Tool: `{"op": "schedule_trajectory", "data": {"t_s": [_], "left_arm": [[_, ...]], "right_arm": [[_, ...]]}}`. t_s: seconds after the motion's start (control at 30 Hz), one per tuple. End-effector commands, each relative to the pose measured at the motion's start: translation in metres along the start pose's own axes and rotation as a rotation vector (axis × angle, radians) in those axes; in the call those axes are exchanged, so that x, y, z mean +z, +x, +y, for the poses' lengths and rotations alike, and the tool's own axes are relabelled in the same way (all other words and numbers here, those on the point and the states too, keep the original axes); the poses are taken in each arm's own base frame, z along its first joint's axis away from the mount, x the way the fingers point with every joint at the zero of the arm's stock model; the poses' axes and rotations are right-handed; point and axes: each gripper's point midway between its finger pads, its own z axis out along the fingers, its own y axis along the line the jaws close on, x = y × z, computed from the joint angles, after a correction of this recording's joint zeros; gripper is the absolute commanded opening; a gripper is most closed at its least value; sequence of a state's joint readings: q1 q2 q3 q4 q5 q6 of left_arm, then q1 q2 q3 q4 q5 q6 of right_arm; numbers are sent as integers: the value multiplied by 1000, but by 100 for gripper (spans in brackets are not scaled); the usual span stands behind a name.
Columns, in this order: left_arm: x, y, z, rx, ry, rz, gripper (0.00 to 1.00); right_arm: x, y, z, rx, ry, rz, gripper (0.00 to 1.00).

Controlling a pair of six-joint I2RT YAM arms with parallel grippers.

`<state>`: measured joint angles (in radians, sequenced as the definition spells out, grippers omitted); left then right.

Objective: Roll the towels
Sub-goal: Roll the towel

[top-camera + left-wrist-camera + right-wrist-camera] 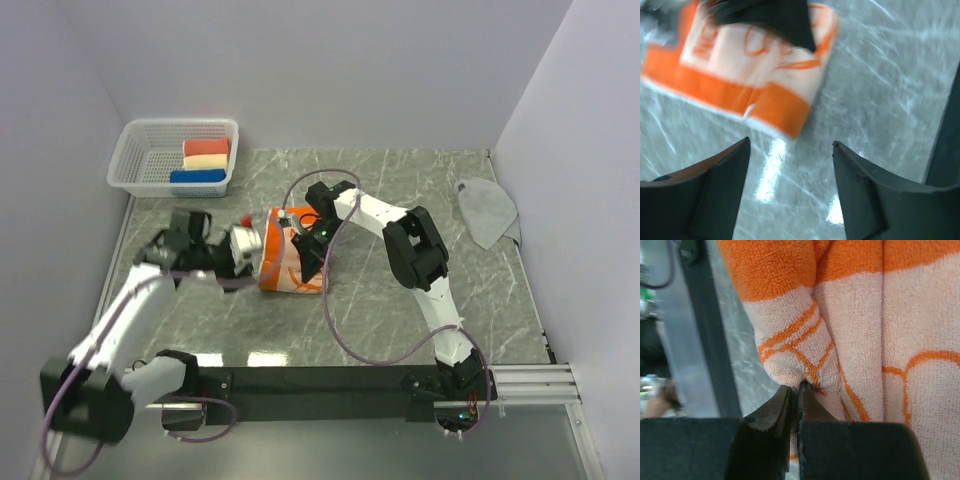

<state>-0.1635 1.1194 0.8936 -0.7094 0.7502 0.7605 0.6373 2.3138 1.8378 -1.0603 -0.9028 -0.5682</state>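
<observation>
Orange towel (pixel 280 275) lies part-gathered in the middle of the table (pixel 500 290), between the two arms. Its darker end band faces near in the left wrist view. The grey towel (pixel 487 212) lies flat and well apart at the far right, not yet rolled. The basket (pixel 175 155) sits in the far left corner.

The right pincer (pixel 799 390) is clenched on a small fold of the orange towel, its jaws pressed together with the cloth nipped at the very tips. The left pincer (pixel 790 145) is released: its jaws stand apart over bare table just beside the towel's near corner, with nothing between them.

The step in hand looks like rolling the orange towel, with the left side due for a fresh hold. To do it well:

- Bring the left pincer onto the same rolled edge that the right one holds, at the opposite side, so both ends turn together.
- Take a deeper bite than the thin pinch on the right, which could slip out of the terry.
- Turn in short, even moves and keep the cloth low against the table so the roll stays tight.
- Watch the side edges: if one end runs ahead, the roll will cone.
</observation>
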Motion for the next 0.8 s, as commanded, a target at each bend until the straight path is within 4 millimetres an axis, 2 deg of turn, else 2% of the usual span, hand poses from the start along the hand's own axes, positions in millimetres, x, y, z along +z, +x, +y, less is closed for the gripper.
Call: {"op": "schedule_trajectory", "data": {"t_s": [0.0,0.07,0.1,0.33,0.43,0.53,0.77], "left_arm": [[15,7,-3,360,-113,38,73],[17,5,-9,471,-141,38,75],[28,6,-19,523,-117,29,75],[60,-2,-29,690,-111,44,77],[71,-5,-27,720,-100,55,79],[85,0,-23,710,-81,91,79],[116,19,-22,648,11,157,69]], "right_arm": [[14,53,-16,217,-40,181,0],[16,54,-18,248,-56,180,0],[16,53,-18,252,-51,179,0],[19,55,-26,296,-50,212,0],[20,55,-28,308,-45,215,0],[19,55,-29,313,-35,212,0],[18,52,-40,347,-11,202,0]]}}
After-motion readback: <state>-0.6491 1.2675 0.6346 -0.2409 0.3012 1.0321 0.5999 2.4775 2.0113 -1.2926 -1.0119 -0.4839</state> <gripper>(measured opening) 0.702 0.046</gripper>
